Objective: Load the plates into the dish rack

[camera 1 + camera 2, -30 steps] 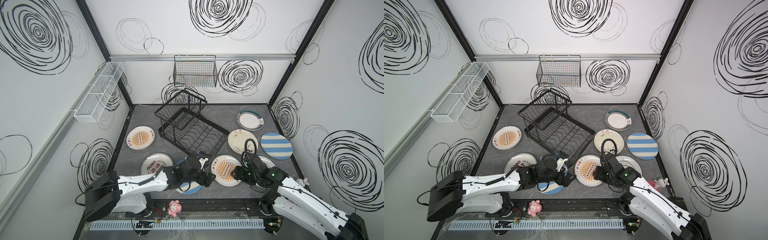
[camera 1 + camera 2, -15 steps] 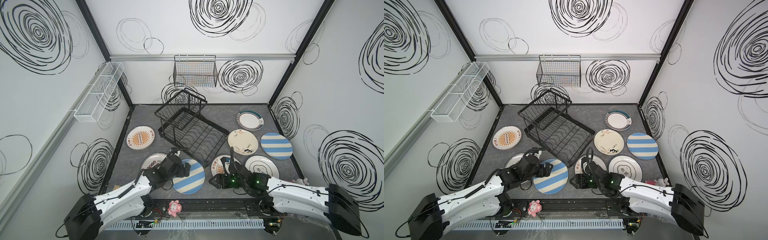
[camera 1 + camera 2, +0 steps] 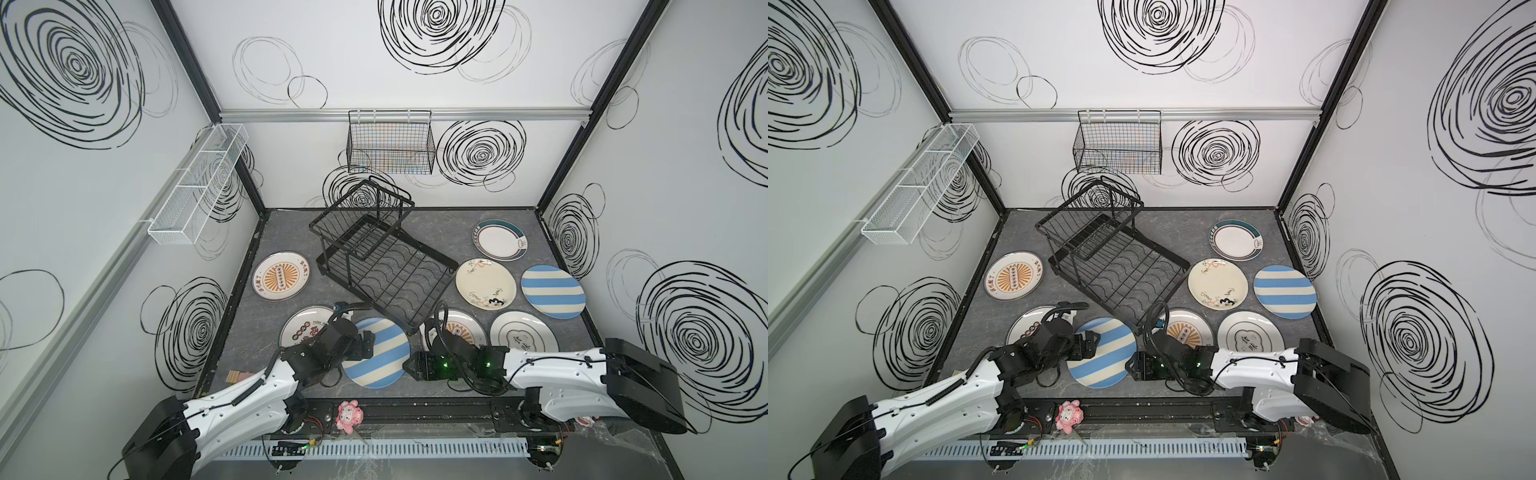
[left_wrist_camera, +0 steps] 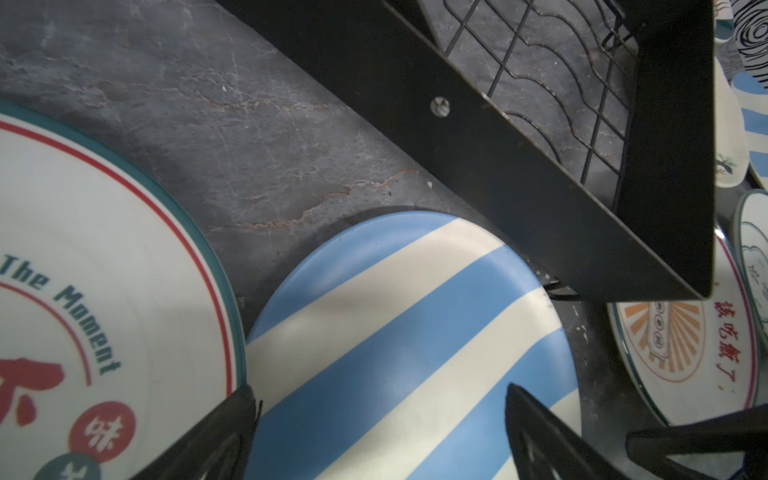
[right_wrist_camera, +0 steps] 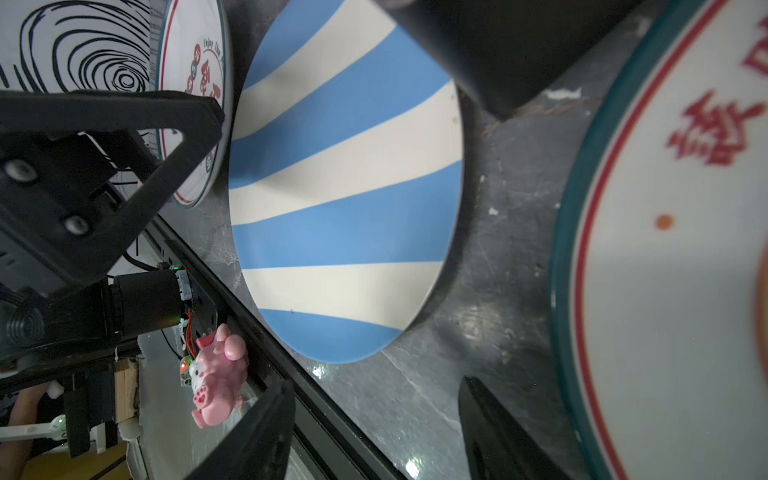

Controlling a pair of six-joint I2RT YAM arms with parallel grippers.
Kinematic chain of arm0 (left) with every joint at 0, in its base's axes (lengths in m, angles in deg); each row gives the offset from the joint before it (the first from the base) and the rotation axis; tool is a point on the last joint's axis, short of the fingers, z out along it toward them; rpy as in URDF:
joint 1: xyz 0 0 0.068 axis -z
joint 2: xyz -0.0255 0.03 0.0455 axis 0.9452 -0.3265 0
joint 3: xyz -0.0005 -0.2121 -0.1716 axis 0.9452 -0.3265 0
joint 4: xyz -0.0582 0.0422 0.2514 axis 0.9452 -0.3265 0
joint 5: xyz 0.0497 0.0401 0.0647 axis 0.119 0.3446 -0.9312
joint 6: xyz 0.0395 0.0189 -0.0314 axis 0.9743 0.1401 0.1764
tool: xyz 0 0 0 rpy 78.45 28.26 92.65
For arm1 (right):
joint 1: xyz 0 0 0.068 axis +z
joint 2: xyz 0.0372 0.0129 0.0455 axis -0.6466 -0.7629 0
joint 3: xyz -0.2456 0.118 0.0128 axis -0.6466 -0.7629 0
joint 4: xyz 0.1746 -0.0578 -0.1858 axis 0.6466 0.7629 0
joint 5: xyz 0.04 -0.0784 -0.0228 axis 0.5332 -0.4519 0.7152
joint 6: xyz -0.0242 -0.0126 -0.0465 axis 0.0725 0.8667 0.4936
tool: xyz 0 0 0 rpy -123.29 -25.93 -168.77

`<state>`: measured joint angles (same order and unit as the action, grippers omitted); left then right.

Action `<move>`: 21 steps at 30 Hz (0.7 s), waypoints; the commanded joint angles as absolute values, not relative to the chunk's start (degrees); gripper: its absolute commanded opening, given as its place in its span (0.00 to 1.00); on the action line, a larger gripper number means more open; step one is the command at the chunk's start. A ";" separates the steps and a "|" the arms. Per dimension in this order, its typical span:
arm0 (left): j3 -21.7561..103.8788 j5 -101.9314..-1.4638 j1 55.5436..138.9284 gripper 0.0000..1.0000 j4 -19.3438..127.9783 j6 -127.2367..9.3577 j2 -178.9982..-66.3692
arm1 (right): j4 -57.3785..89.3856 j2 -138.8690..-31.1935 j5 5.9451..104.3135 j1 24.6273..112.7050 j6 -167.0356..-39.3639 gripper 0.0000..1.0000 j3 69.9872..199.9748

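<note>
The black wire dish rack (image 3: pixel 386 262) (image 3: pixel 1113 257) stands slantwise mid-table, with no plates in it. Plates lie flat around it. A blue-and-cream striped plate (image 3: pixel 376 353) (image 3: pixel 1102 353) (image 4: pixel 407 332) (image 5: pixel 345 187) lies at the front, between both grippers. My left gripper (image 3: pixel 368 347) (image 4: pixel 380 390) is open over its left edge. My right gripper (image 3: pixel 409 365) (image 5: pixel 376 384) is open at its right edge, with only bare table between the fingers. A red-character plate (image 3: pixel 305 330) and a sunburst plate (image 3: pixel 459 330) are partly hidden by the arms.
More plates: sunburst (image 3: pixel 280 276), floral (image 3: pixel 485 283), striped (image 3: pixel 552 291), teal-rimmed (image 3: pixel 500 240), white with characters (image 3: pixel 523 343). The rack's front corner (image 4: pixel 665 249) hangs close over the striped plate. A black basket (image 3: pixel 390 145) and white basket (image 3: pixel 199 187) hang on walls. Pink toy (image 3: pixel 349 411) on the front rail.
Both arms have dropped low along the front edge. The left gripper pulled back off the striped plate, uncovering it; the right gripper left the sunburst plate and came to the striped plate's right edge.
</note>
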<state>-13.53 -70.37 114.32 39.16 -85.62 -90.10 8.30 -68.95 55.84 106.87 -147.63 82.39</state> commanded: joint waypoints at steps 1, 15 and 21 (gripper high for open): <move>-14.75 -72.92 112.57 0.96 38.86 -84.99 -90.60 | 7.00 -69.16 52.37 107.12 -148.22 0.68 84.37; -13.55 -68.94 108.48 0.96 41.57 -81.96 -93.34 | 6.67 -72.99 55.05 104.01 -146.67 0.69 85.14; -13.19 -67.08 109.08 0.96 43.45 -80.82 -96.96 | 4.76 -74.07 56.01 102.78 -145.72 0.69 84.88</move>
